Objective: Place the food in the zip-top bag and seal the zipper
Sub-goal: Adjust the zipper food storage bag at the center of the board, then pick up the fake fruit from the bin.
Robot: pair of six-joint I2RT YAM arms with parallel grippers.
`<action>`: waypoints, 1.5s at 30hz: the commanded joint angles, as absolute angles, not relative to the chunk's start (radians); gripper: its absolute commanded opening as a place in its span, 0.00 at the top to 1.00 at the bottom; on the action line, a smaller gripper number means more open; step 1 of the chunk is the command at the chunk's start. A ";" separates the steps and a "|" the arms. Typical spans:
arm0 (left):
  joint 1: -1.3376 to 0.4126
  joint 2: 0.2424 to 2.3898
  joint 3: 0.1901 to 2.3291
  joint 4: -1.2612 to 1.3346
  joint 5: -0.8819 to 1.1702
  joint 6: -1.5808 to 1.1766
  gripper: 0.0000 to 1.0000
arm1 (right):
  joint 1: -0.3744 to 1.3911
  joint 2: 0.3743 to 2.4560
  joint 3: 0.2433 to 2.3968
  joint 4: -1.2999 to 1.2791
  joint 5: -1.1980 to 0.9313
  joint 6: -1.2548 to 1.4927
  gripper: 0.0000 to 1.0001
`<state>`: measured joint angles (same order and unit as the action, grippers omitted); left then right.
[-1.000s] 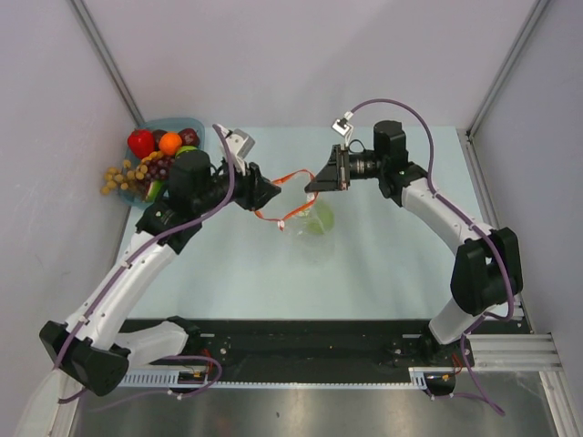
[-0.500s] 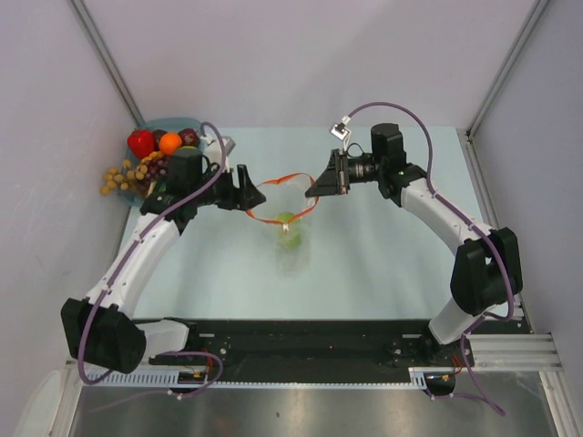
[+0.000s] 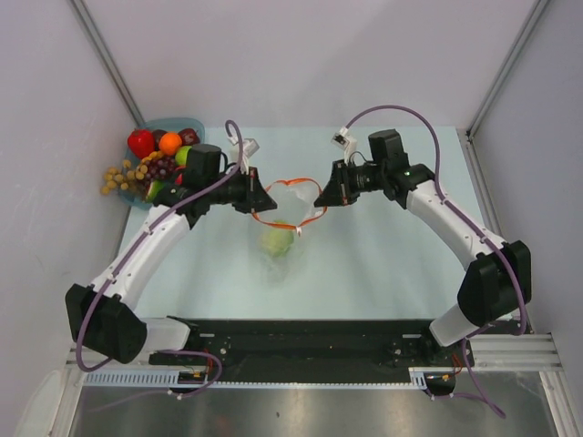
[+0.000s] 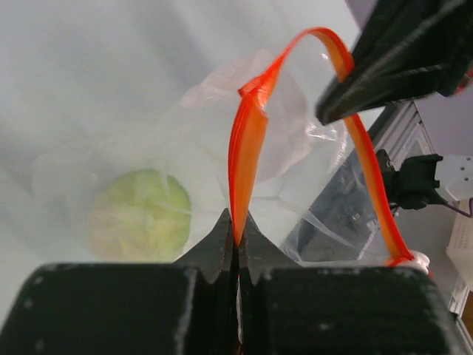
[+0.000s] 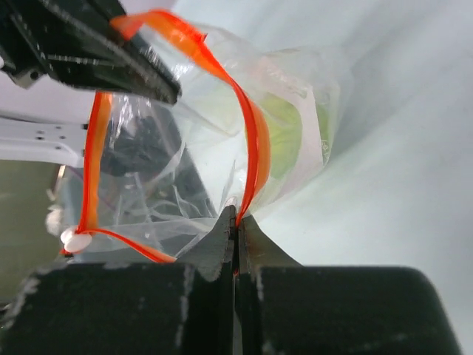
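- Jaws of the left arm [image 3: 155, 241] are pressed together, pinching one side of the zipper [image 4: 247, 144]; the red-orange strip is seen rising straight out from between the tips in the left wrist view.
- Jaws of the right arm [image 3: 451, 223] are likewise pressed together, pinching the opposite side of the zipper.
- Both sets of jaws are positioned over the middle of the tabletop [image 3: 392, 255], facing each other with a gap between them.
- Between them the zipper is drawn apart into an open loop, so the mouth of the zip-top bag [image 4: 288, 148] is held unsealed.
- A small white tab [image 5: 74, 238] is noted at one end of the zipper.
- The bag's clear body is seen hanging below the mouth; whether its bottom rests on the tabletop cannot be told.
- One green apple [image 3: 278, 241] is recorded inside the bag, low in the pouch and blurred by the plastic.
- The remaining food is located in a teal-blue tray [image 3: 173, 121] at the far left corner, well apart from the bag: a red apple [image 3: 140, 143], an orange [image 3: 170, 141], a second green apple [image 3: 185, 154] and a dark purple grape bunch [image 3: 160, 168].
- A tan grape bunch [image 3: 118, 176] is noted at the tray's left edge.
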<state>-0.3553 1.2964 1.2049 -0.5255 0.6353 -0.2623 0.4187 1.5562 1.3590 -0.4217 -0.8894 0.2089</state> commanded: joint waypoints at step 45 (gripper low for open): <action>0.227 2.134 1.753 -0.423 0.003 -0.460 0.00 | 0.431 1.830 1.629 -0.571 -0.700 0.028 1.00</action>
